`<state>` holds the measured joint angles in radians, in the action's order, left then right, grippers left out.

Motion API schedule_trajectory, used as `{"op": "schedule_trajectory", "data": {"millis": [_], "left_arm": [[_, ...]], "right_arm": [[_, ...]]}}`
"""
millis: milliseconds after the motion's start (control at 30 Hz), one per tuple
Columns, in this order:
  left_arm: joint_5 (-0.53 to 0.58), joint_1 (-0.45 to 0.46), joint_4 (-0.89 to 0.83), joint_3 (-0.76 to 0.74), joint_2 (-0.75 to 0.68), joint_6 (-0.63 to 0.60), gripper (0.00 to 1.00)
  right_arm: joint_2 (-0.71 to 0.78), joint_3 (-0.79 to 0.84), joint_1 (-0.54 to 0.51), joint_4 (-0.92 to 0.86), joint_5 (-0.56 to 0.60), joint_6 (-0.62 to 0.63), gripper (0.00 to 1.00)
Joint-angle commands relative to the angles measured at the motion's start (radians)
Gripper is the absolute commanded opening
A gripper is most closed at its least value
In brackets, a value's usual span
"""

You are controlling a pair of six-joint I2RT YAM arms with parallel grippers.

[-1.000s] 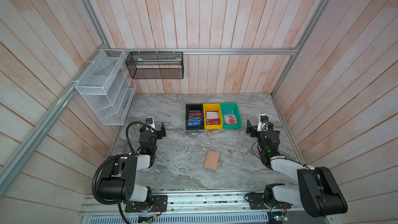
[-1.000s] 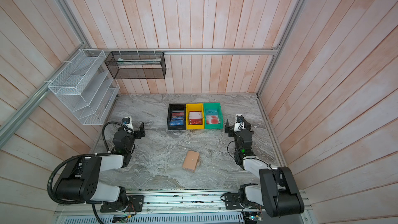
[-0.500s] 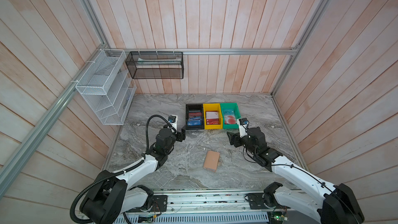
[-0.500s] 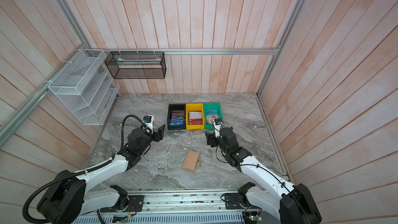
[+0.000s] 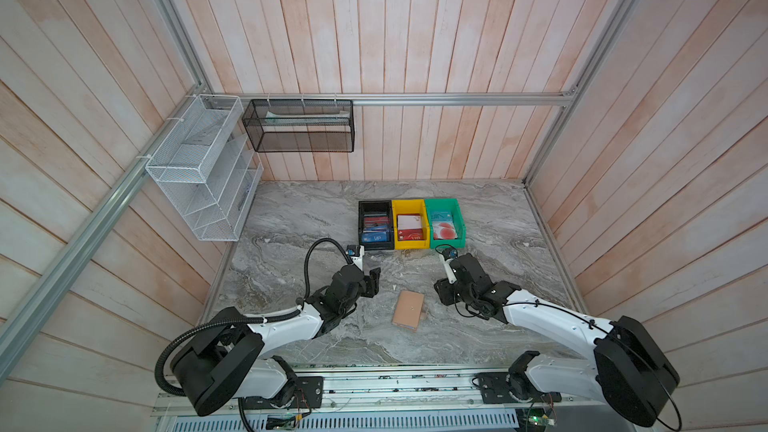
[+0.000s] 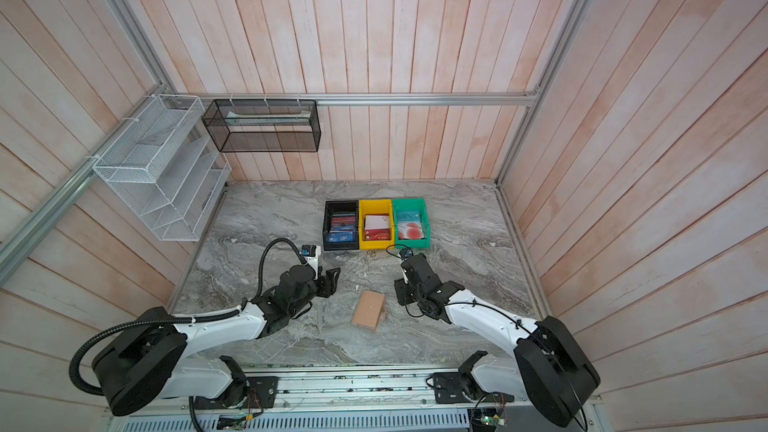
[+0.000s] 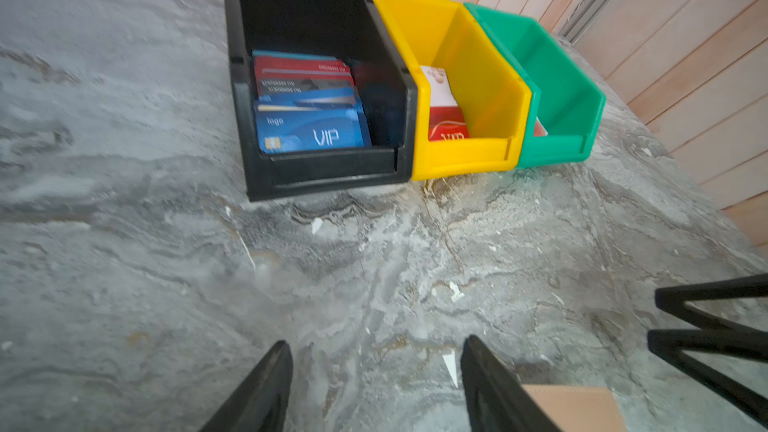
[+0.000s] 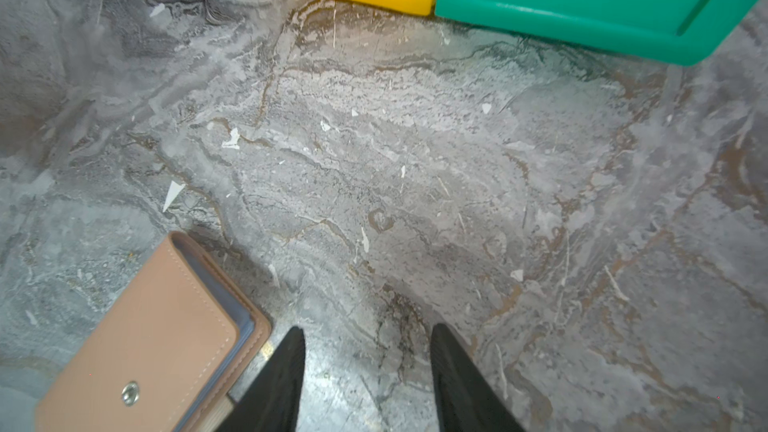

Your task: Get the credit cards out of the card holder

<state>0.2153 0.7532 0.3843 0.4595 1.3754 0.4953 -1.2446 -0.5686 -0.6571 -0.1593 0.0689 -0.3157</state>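
Note:
The tan card holder point(image 5: 409, 309) point(image 6: 368, 309) lies closed on the grey marbled table, snap stud facing up. A blue-grey page edge point(image 8: 245, 326) shows between its covers; any credit cards inside it are hidden. My left gripper point(image 5: 374, 282) point(image 7: 376, 347) hovers just left of the holder point(image 7: 573, 407), open and empty. My right gripper point(image 5: 442, 292) point(image 8: 368, 334) sits just right of the holder point(image 8: 145, 338), also open, with bare table between its fingers. A blue VIP card point(image 7: 309, 132) and red cards lie in the black bin point(image 7: 324, 176).
Three bins stand in a row behind the holder: black point(image 5: 376, 246), yellow point(image 5: 410, 245) and green point(image 5: 442, 203), each with cards inside. A white wire rack point(image 5: 199, 168) and a black mesh basket point(image 5: 299, 126) hang on the walls. A metal rail runs along the front edge.
Both arms have swung in from the table's sides toward the middle and now flank the card holder. Both sets of jaws have narrowed. The holder has not moved.

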Motion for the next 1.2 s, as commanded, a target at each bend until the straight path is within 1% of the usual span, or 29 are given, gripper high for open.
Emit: {"op": "schedule_trajectory", "data": {"millis": [0,167,267,433,633,700,767,833,1000,1167], "left_arm": [[-0.036,0.014,-0.059,0.011,0.047,0.118,0.64],[-0.077,0.031,-0.116,0.009,0.079,0.182,0.63],[-0.109,0.044,-0.126,-0.006,0.062,0.207,0.63],[-0.131,0.070,-0.132,-0.043,0.009,0.255,0.63],[-0.102,0.101,-0.230,-0.069,-0.049,0.301,0.62],[-0.086,0.101,-0.267,-0.081,-0.076,0.314,0.62],[-0.078,0.101,-0.296,-0.092,-0.112,0.322,0.65],[-0.067,0.101,-0.330,-0.097,-0.149,0.325,0.65],[-0.038,0.101,-0.433,-0.096,-0.237,0.333,0.65],[-0.021,0.102,-0.498,-0.103,-0.326,0.345,0.65]], "right_arm": [[-0.023,-0.017,-0.016,-0.060,-0.048,-0.030,0.47],[-0.046,-0.009,-0.067,-0.053,-0.073,-0.045,0.44],[-0.071,-0.013,-0.105,-0.042,-0.081,-0.051,0.44],[-0.132,-0.033,-0.143,-0.040,-0.097,-0.055,0.43],[-0.171,-0.070,-0.200,-0.081,-0.096,-0.041,0.39],[-0.163,-0.081,-0.221,-0.085,-0.104,-0.042,0.39],[-0.150,-0.092,-0.232,-0.088,-0.115,-0.045,0.39],[-0.129,-0.104,-0.240,-0.091,-0.125,-0.046,0.39],[-0.090,-0.127,-0.244,-0.081,-0.184,-0.021,0.38],[-0.125,-0.155,-0.244,-0.051,-0.239,0.005,0.37]]}}
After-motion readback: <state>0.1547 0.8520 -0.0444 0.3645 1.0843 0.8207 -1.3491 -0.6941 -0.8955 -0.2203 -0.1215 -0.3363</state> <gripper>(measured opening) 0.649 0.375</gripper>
